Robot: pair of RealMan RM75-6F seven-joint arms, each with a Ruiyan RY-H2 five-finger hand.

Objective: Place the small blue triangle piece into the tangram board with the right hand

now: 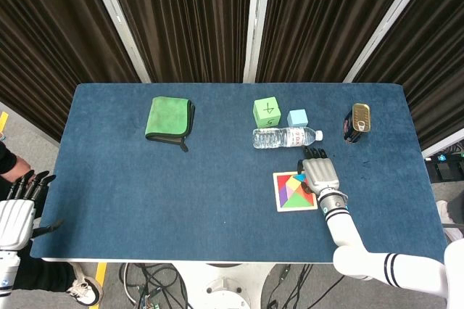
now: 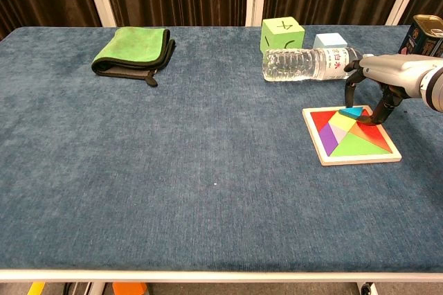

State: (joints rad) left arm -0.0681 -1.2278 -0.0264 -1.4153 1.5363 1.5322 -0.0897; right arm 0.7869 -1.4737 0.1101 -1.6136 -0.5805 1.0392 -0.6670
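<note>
Right hand (image 2: 379,86) reaching in from the 3 o'clock edge of the chest view, palm down, dark fingers (image 2: 382,109) curled downward over the far edge of the tangram board (image 2: 360,159). Pinched between those fingertips: small blue triangle piece (image 2: 354,111), low over the board's far edge at about 12 o'clock of the board, lying nearly flat; whether seated or only touching, cannot tell. Seen from the head view, same right hand (image 1: 321,173) covering the board's (image 1: 279,200) upper right corner, forearm trailing off toward 5 o'clock, a sliver of blue (image 1: 300,178) showing beside the knuckles.

Left hand (image 1: 17,213) off the worktop (image 1: 116,200) at the 8 o'clock corner of the head view, holding nothing, dark fingers straight and slightly spread, pointing toward 12 o'clock.

One board, holding coloured pieces: red, yellow, purple, orange and green visible. One clear water bottle (image 2: 304,64) on its side, just beyond the board at 12 o'clock. Two cubes behind the bottle: one green cube (image 2: 282,33), one pale blue cube (image 2: 330,41) to its right. One tin can (image 2: 426,34) at 2 o'clock, near the far right edge. One folded green cloth (image 2: 134,48) at 10 o'clock, well apart from the rest.
</note>
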